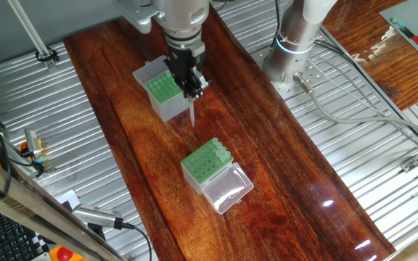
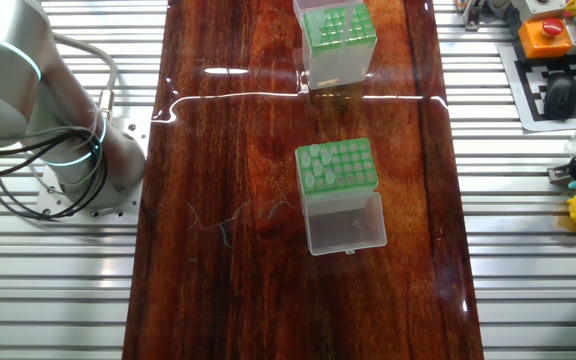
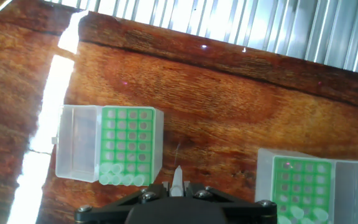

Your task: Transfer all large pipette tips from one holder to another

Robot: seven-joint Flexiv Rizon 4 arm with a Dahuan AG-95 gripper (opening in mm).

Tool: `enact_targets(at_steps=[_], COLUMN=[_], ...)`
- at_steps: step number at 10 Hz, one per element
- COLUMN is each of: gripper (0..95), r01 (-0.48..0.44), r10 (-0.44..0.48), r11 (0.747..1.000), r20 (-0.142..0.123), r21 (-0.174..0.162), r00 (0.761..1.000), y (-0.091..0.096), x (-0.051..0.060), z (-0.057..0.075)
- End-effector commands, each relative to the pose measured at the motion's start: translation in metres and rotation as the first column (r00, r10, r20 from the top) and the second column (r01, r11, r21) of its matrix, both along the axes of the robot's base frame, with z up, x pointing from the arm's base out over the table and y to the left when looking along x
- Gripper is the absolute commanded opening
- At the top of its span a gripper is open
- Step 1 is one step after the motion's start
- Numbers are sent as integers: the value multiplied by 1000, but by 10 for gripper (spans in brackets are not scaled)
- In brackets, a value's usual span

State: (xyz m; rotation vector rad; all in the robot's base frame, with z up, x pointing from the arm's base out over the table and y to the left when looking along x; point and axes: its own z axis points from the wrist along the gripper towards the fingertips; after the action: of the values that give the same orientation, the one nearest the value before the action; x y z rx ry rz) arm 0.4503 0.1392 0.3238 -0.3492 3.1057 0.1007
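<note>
In the one fixed view, the arm reaches down over the wooden table [image 1: 281, 181], and the gripper [image 1: 191, 90] hangs above the bare wood just beside the taller grey-sided box [image 1: 164, 90]. Its fingers are clenched on one pipette tip [image 1: 192, 112], which points straight down, its point clear of the table. That box stands at the far end of the board with its green hole plate facing up. Nearer the camera stands the shorter box [image 1: 205, 165], with a row of tips [image 1: 220, 151] seated along one edge of its green plate and its clear lid [image 1: 227, 188] folded open flat on the table beside it.

In the other fixed view, the taller box [image 2: 336, 40] sits at the top of the picture, partly cut off, and the gripper itself is out of sight. The shorter box [image 2: 336, 166] stands well apart from it in the middle of the table, its lid [image 2: 346, 222] lying open towards the camera. Several tips [image 2: 316, 168] fill holes along its left side.

In the hand view, the held tip [image 3: 177, 179] pokes up between the dark finger mounts at the bottom edge. The shorter box [image 3: 131, 146] lies to the left with a row of tips [image 3: 122, 177] along its near edge; the taller box [image 3: 297, 186] is at the lower right.
</note>
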Motion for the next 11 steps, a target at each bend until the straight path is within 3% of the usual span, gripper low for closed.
enact_targets(at_steps=[1,2,7,9,11], gripper=[0,0,0,0,0], r01=[-80,-76,-21,-2,0], r10=[80,76,21,2,0], r11=[997,997,1000,1000,1000], r20=[-2,-2,-3,0,6], r21=[-10,-9,-7,-7,-18], r00=[997,997,1000,1000,1000], y=[1,1,36,49,52], x=[2,2,1,-5,-7], z=[0,0,-7,-10,-11])
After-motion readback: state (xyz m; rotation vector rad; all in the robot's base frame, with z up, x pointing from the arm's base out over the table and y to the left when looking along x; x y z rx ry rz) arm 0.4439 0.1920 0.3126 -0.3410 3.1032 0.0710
